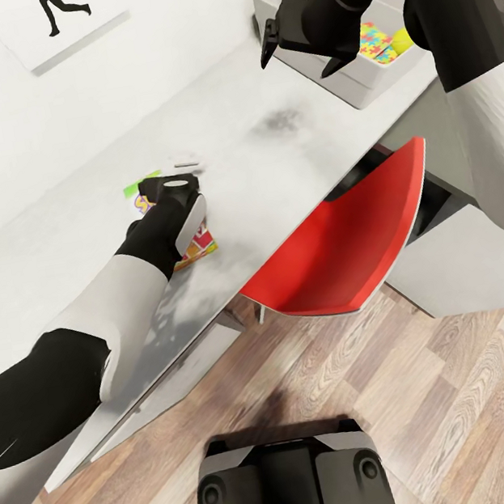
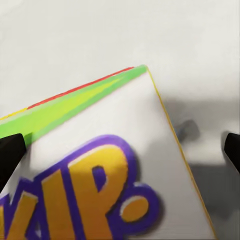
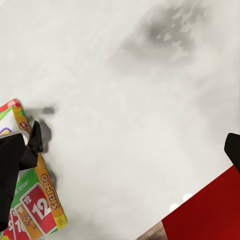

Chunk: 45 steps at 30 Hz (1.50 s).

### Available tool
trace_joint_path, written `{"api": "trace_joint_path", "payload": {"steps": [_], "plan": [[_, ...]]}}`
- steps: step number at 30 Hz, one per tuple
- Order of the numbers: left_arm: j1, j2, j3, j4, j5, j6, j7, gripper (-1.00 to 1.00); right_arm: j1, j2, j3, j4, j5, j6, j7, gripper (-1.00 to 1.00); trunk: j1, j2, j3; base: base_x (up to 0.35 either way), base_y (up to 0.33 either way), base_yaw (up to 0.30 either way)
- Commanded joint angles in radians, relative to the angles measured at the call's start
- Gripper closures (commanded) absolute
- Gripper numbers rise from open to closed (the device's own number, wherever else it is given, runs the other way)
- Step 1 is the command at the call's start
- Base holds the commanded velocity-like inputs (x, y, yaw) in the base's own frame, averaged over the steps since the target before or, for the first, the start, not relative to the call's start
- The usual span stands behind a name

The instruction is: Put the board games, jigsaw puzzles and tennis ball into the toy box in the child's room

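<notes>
The board game (image 1: 196,249) is a thin card box with a green, red and yellow printed cover, and it lies flat on the pale bench (image 1: 267,143), on the side away from the toy box (image 1: 355,83) and nearer the bench's front edge than the wall. It is probably light and stiff, with a smooth cover that could slide on the bench top if pushed from one side only. Lying so flat, it offers little height to grip, so the best hold looks to be across its short width, with a finger on each long edge, or by tipping one edge up first. The left pincer (image 1: 183,183) hangs right over the box's far end, its two dark fingers spread apart; in the left wrist view they stand on either side of the box's corner (image 2: 125,165) and hold nothing. The right pincer (image 1: 303,55) hovers just beside the toy box, between it and the bare middle of the bench, also spread and empty. The toy box is a shallow pale grey tray at the far end of the bench, and it already holds a multicoloured jigsaw puzzle (image 1: 374,41) and, just beside that, the yellow tennis ball (image 1: 402,38). A red chair (image 1: 349,244) stands tucked against the bench front between the board game and the toy box.
</notes>
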Motion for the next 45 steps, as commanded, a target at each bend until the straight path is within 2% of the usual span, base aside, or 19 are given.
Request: {"api": "trace_joint_path", "payload": {"steps": [1, 17, 26, 45], "plan": [[-0.001, 0.000, -0.001, 0.022, 0.021, 0.003, 0.007, -1.00, -0.001, 0.001, 0.002, 0.000, -0.010, 0.010, -0.010, -1.00, 0.001, -0.001, -0.001, 0.000, 0.000, 0.000], [-0.001, 0.000, 0.000, 0.034, 0.019, 0.003, 0.010, -1.00, -0.002, 0.012, 0.002, 0.001, -0.008, 0.011, -0.010, -1.00, 0.001, -0.001, -0.001, -0.084, 0.023, 0.000], [-0.001, 0.000, -0.001, 0.034, 0.019, -0.004, 0.049, -1.00, -0.002, 0.013, 0.002, 0.004, -0.008, 0.012, -0.010, -1.00, 0.001, -0.001, -0.001, 0.003, 0.086, 0.000], [0.000, 0.000, 0.001, 0.035, 0.020, -0.001, 0.054, -1.00, -0.001, 0.014, 0.002, 0.004, -0.008, 0.012, -0.010, -1.00, 0.001, -0.001, -0.001, -0.119, 0.126, 0.000]]}}
